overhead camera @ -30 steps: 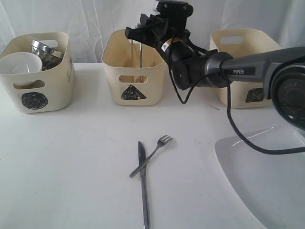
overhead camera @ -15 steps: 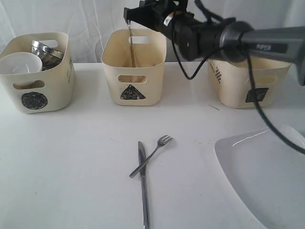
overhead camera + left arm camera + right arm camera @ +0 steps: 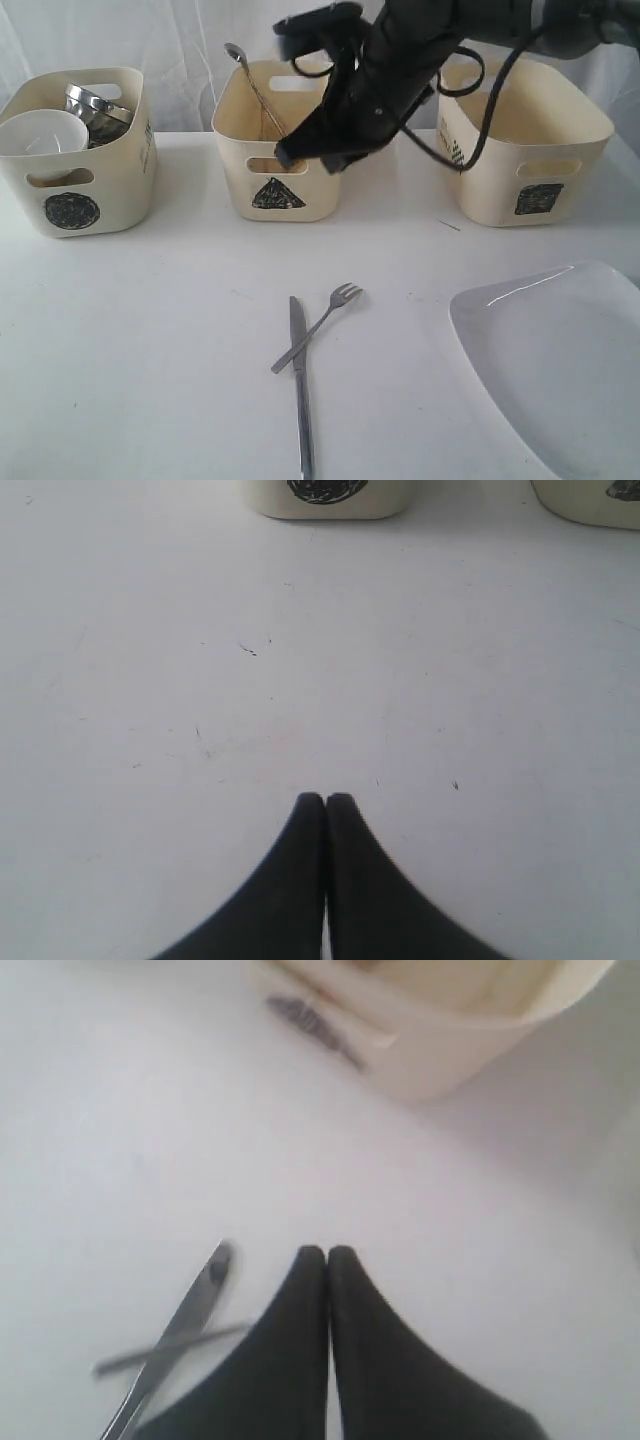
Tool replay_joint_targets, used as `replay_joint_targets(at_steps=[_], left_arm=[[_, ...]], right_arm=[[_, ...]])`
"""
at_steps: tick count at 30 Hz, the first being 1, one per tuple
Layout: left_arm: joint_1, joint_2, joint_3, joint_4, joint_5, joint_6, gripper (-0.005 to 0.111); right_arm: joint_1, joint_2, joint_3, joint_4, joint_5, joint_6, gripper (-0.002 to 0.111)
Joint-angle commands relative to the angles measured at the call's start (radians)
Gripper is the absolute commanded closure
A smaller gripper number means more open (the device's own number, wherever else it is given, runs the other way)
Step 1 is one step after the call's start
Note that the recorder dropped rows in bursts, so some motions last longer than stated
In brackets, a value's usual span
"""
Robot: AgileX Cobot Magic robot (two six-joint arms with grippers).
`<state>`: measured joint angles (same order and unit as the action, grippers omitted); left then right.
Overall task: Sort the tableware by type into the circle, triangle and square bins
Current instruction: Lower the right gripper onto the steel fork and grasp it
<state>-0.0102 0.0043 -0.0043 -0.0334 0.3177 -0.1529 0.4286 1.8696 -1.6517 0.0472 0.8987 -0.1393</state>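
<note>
Three cream bins stand in a row at the back: circle bin (image 3: 72, 150), triangle bin (image 3: 262, 135) and square bin (image 3: 520, 140). The circle bin holds a white bowl (image 3: 42, 134) and steel mugs (image 3: 95, 104). A steel spoon (image 3: 250, 82) leans in the triangle bin, its bowl sticking up over the rim. Fork (image 3: 322, 322) and knife (image 3: 300, 390) lie crossed on the table, also visible as the blurred knife (image 3: 175, 1335). The white plate (image 3: 560, 370) lies at the front right. My right gripper (image 3: 292, 157) (image 3: 327, 1252) is shut and empty in front of the triangle bin. My left gripper (image 3: 325, 798) is shut over bare table. Chopsticks are hidden.
The right arm (image 3: 400, 70) crosses in front of the triangle bin and partly hides it. A cable (image 3: 480, 90) loops beside the square bin. The left wrist view shows the foot of the circle bin (image 3: 325, 498) ahead. A white curtain hangs behind.
The right arm let go of the spoon, which now leans in the triangle bin, and swung down from above the bin to its front.
</note>
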Motion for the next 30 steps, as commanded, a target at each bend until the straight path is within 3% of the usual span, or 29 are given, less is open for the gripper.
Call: replay_joint_targets(at_steps=[1, 6, 9, 12, 20, 26, 30], left_arm=[[-0.002, -0.004, 0.004, -0.010, 0.032, 0.003, 0.107], [-0.002, -0.004, 0.004, -0.010, 0.032, 0.003, 0.107], [-0.002, -0.004, 0.004, -0.010, 0.032, 0.003, 0.107], [-0.002, -0.004, 0.004, -0.010, 0.032, 0.003, 0.107], [-0.002, -0.004, 0.004, -0.010, 0.032, 0.003, 0.107], [-0.002, -0.004, 0.004, -0.010, 0.032, 0.003, 0.107], [-0.002, -0.004, 0.004, -0.010, 0.032, 0.003, 0.107]], right_arm=[[0.114, -0.027, 0.152, 0.005, 0.164, 0.161, 0.108], [0.170, -0.012, 0.345, 0.007, -0.033, 0.286, 0.108], [0.170, 0.002, 0.366, 0.016, -0.070, 0.396, 0.108], [0.170, 0.006, 0.360, 0.016, -0.075, 0.391, 0.100], [0.170, 0.011, 0.356, 0.014, -0.201, 0.397, 0.043], [0.139, 0.083, 0.356, -0.037, -0.287, 0.866, 0.047], [0.130, 0.121, 0.356, -0.039, -0.285, 0.879, 0.051]])
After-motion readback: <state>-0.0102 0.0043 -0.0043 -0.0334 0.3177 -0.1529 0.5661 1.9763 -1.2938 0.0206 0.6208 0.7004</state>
